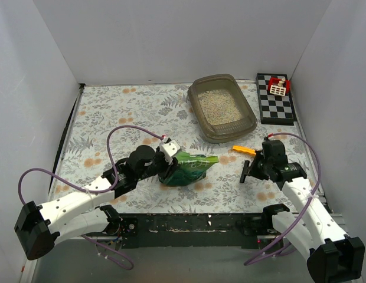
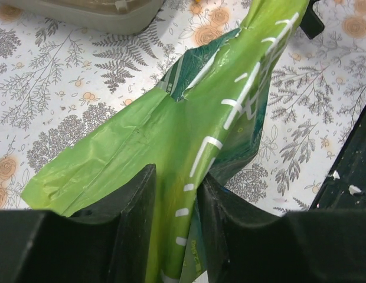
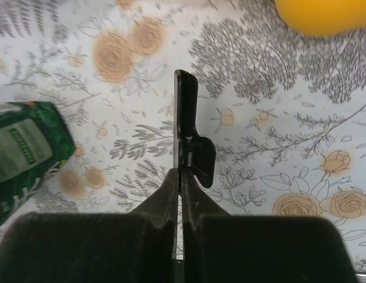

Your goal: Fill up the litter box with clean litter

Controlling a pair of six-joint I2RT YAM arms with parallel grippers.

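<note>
The grey-brown litter box (image 1: 246, 100) stands at the back, right of centre, with pale beige clean litter (image 1: 218, 106) inside. A crinkled green bag (image 1: 192, 167) lies on the floral mat near the front. My left gripper (image 1: 170, 165) is partly open around the bag's near end; in the left wrist view the bag (image 2: 189, 118) runs between the jaws of the gripper (image 2: 177, 194). My right gripper (image 1: 249, 171) is shut on a black clip (image 3: 189, 130) that it holds just above the mat, right of the bag. In the right wrist view the gripper (image 3: 180, 177) has its jaws pressed together on the clip.
A yellow-orange scoop (image 1: 244, 150) lies between the litter box and my right gripper, and shows in the right wrist view (image 3: 319, 15). A black-and-white checkered board (image 1: 276, 103) with a red and white piece (image 1: 278, 87) sits at the back right. White walls enclose the mat.
</note>
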